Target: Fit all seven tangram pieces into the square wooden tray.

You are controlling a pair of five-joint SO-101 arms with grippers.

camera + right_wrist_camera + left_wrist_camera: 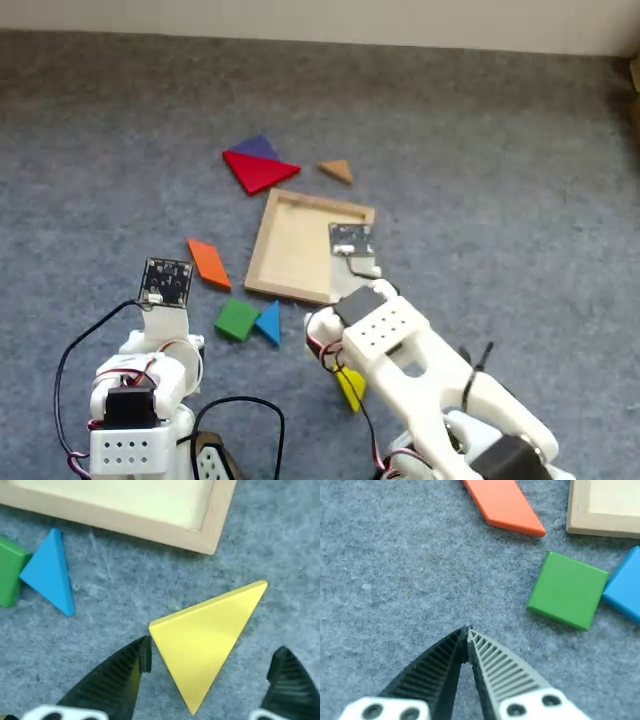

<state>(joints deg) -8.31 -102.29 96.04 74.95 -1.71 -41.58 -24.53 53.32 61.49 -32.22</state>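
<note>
The square wooden tray (258, 262) lies mid-carpet with a bare floor. The yellow triangle (205, 630) lies flat on the carpet just off the tray's near corner (212, 530). My right gripper (214, 652) is open, with one finger on each side of it. The right arm (400, 350) hangs over that yellow triangle (350, 388). My left gripper (467, 631) is shut on nothing, its tip over bare carpet. The green square (567, 590) and orange parallelogram (505, 502) lie beyond it. A blue triangle (50, 575) touches the green square (236, 320).
Beyond the tray's far side lie a red triangle (258, 170), a purple piece (257, 147) against it, and a small brown triangle (337, 171). Black cables (240, 410) loop beside the left arm's base (135, 410). A pale wall (400, 20) bounds the far carpet edge.
</note>
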